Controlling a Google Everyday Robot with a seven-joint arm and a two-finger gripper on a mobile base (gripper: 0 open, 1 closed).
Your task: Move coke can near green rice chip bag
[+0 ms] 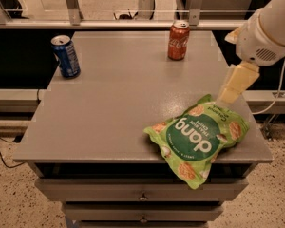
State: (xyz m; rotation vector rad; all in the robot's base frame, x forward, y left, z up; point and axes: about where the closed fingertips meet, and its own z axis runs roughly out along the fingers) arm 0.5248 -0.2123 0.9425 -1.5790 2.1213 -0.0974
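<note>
Premises are presenting as an office or lab workspace. A grey desk (123, 103) with handled drawers (142, 191) is standing on speckled hard flooring (9, 198). Cables (0, 146) are trailing at the left (another at the right), and metal frame legs (72, 4) are rising behind. The white robot arm's gripper (236, 82) is hanging over the desk's right edge.

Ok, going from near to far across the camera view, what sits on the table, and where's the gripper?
Nearest first: green rice chip bag → blue can → coke can. The gripper hangs at the table's right side, above the bag's far corner, so it's left out of the order.
</note>
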